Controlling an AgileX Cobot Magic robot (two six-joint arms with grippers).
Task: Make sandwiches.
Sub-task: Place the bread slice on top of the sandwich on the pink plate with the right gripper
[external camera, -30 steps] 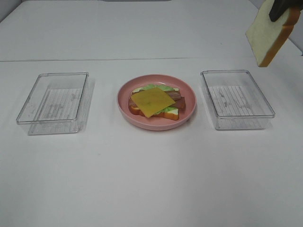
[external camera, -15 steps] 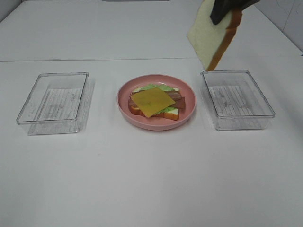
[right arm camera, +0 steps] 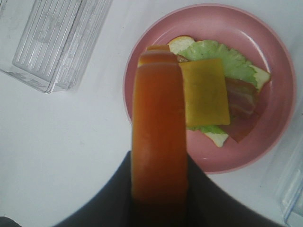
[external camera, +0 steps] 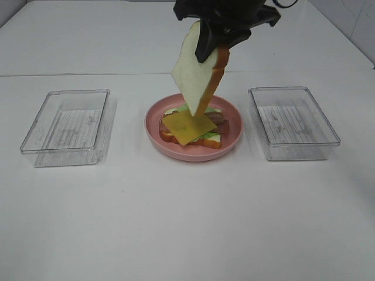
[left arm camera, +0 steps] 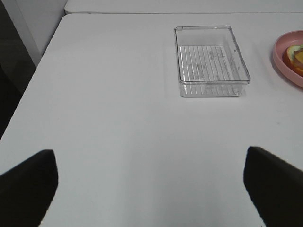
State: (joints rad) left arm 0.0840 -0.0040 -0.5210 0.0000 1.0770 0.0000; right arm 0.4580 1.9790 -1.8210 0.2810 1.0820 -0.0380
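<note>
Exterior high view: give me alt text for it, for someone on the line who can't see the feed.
The right gripper holds a bread slice hanging on edge above a pink plate carrying an open stack of bread, lettuce, bacon and a cheese square. Two clear trays, nothing visible inside, flank the plate on a white table.

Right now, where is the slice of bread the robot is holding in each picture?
Exterior high: the bread slice hangs at top centre, above the pink plate.
Left wrist: not in it; only the plate's edge shows.
Right wrist: crust edge-on, centre, over the plate.
Shared landmark: the pink plate.
</note>
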